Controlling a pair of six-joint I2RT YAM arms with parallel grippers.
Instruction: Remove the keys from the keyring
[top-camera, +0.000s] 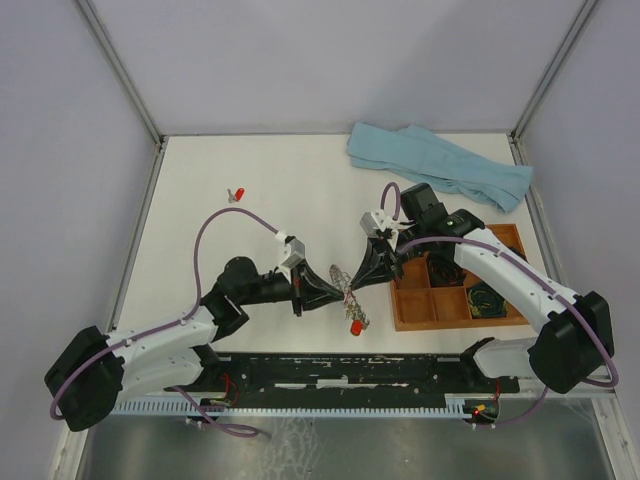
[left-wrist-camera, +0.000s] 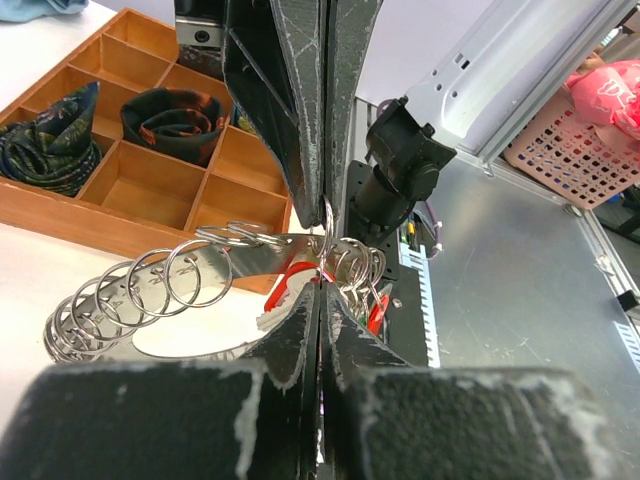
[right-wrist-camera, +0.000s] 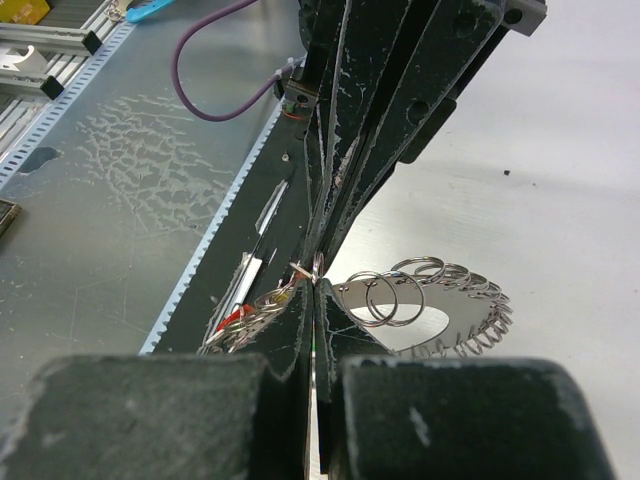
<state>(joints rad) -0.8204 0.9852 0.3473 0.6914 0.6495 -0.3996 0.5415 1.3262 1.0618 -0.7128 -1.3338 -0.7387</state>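
1. Both sets of fingers are closed on the keyring (top-camera: 347, 291), which sits just beside the wooden tray (top-camera: 416, 308) on the side toward the left arm.
2. The left gripper (left-wrist-camera: 320, 295) and right gripper (right-wrist-camera: 313, 290) pinch nearly the same spot, tips almost touching.
3. A red key (left-wrist-camera: 290, 280) hangs from a loop right at that pinch.
4. My call: hold the ring steady with one arm, regrip the other on the key's head, then wind it round its loop. Don't yank.
5. Another red key (top-camera: 237, 193) lies on the surface, well apart from the tray.

Both arms reach inward, the left end effector (top-camera: 341, 291) and right end effector (top-camera: 354, 284) pinched closed, tips nearly touching.
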